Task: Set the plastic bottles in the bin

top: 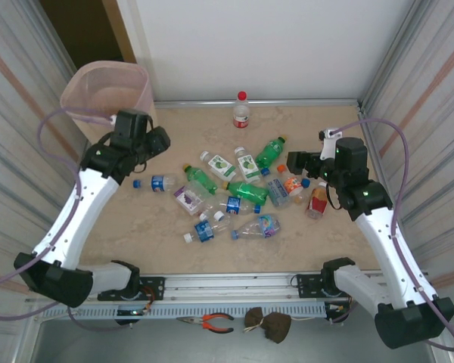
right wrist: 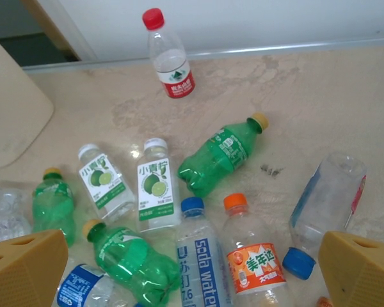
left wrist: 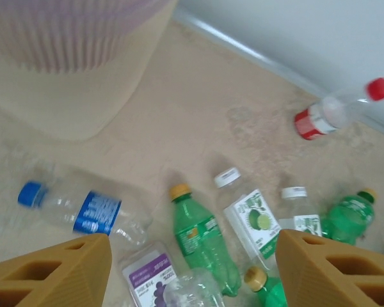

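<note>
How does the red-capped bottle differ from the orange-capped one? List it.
The red-capped bottle stands upright alone by the far wall; the orange-capped bottle lies flat among other bottles. The red-capped bottle's label is red, the orange-capped bottle's orange. Both are clear plastic.

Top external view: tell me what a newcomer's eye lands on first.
First, the scatter of plastic bottles, green and clear, lying in the middle of the table. Next come the pinkish bin at its far left corner and one red-capped bottle standing alone at its far edge. The left tool and right tool hang open on either side of the pile, holding nothing.
</note>
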Controlling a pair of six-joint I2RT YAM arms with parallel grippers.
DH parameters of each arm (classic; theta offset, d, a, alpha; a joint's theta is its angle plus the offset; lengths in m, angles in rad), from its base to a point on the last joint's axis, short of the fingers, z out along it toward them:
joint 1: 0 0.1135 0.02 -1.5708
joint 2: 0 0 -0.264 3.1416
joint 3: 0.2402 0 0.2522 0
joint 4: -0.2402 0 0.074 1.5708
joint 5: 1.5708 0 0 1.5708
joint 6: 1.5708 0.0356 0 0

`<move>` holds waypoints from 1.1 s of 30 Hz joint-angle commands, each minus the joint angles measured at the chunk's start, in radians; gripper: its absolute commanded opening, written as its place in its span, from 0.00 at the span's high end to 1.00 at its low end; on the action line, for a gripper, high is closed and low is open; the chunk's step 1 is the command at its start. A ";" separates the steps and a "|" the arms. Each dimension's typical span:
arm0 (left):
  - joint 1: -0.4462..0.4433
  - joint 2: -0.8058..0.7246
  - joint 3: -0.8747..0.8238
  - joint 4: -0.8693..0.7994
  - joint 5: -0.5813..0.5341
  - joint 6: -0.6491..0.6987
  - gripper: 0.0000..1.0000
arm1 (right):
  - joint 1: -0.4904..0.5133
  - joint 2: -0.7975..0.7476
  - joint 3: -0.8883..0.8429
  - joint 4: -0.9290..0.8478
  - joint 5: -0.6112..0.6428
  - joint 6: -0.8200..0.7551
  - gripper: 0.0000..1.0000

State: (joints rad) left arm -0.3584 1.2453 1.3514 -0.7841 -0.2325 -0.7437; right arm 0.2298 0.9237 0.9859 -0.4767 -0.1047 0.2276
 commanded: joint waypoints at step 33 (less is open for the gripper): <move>0.149 0.338 -0.317 0.236 0.182 -0.831 0.21 | 0.008 -0.053 0.030 -0.056 0.033 -0.025 0.01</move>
State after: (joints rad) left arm -0.2214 1.5623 1.0271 -0.5823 -0.0631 -1.5188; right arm 0.2298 0.8928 0.9859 -0.5224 -0.0959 0.2241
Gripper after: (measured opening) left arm 0.788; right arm 0.994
